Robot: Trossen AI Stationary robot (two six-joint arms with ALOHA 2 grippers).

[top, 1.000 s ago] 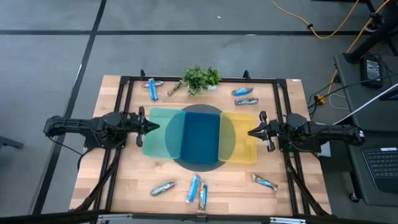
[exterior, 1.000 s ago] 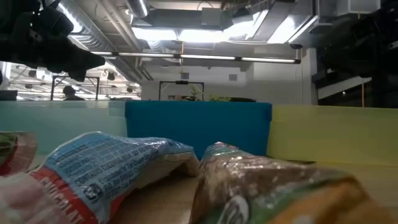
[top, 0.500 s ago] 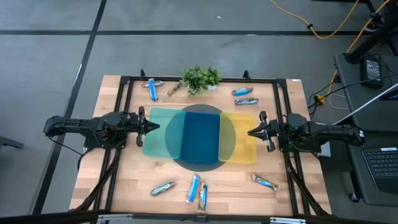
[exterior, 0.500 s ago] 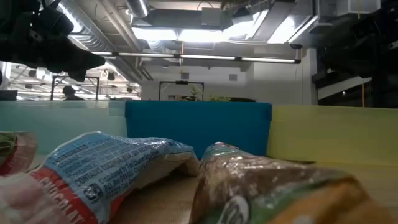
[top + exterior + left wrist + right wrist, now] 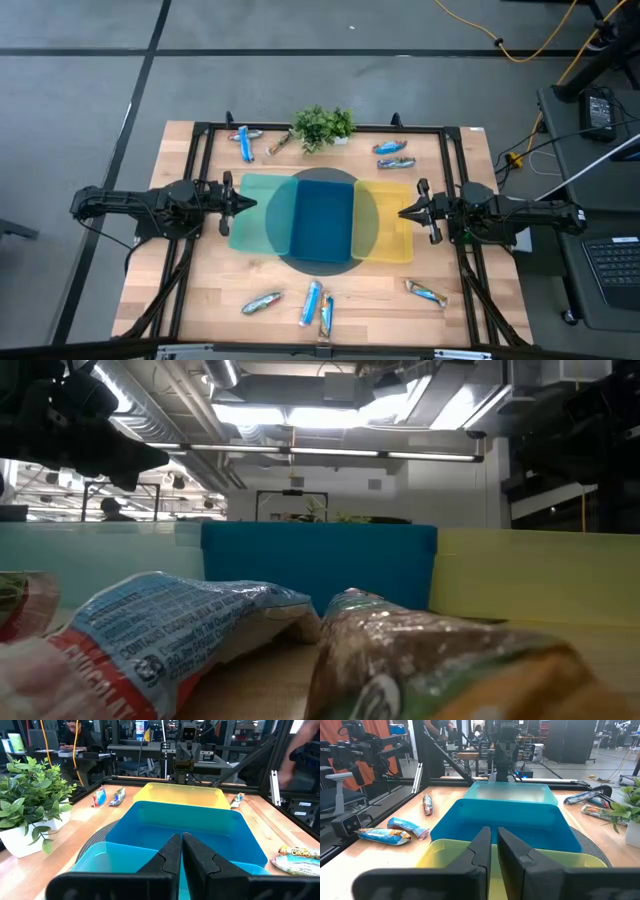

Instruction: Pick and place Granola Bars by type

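Wooden tabletop [image 5: 200, 290] inside a black frame, grey floor around it, a desk with a keyboard at the frame's right edge.

Near edge (bottom of the high view): four Granola Bars lie loose. One silvery bar [image 5: 261, 302] at lower left, a blue bar [image 5: 311, 301] just beside a darker bar [image 5: 326, 314] at lower centre, one more bar [image 5: 427, 293] at lower right. The low view shows two of these wrappers close up, one blue [image 5: 180, 625], one clear with green print [image 5: 430, 660].

Centre: three bins side by side on a dark round mat [image 5: 325, 180]: teal bin [image 5: 255, 212] on the left, blue bin [image 5: 321, 218] in the middle, yellow bin [image 5: 393, 222] on the right. All three look empty.

Left tool [image 5: 238, 203] sits mid-left at the teal bin's outer edge, fingers pressed together, holding nothing. Right tool [image 5: 410, 212] sits mid-right at the yellow bin's outer edge, fingers nearly together with a thin gap, also empty. Both point inward at the bins.

Far edge (top of the high view): blue bar [image 5: 245, 143] and a small bar [image 5: 278, 143] at upper left, potted plant [image 5: 322, 126] at top centre, two bars [image 5: 393, 155] at upper right.

Judgement: sorting has not begun; this is the start pose. Next move calls for one arm to open its fingers, reach to a bar on its own side, and lower over it lengthwise. The thin, slippery wrappers lying flat may need a low, square grasp.
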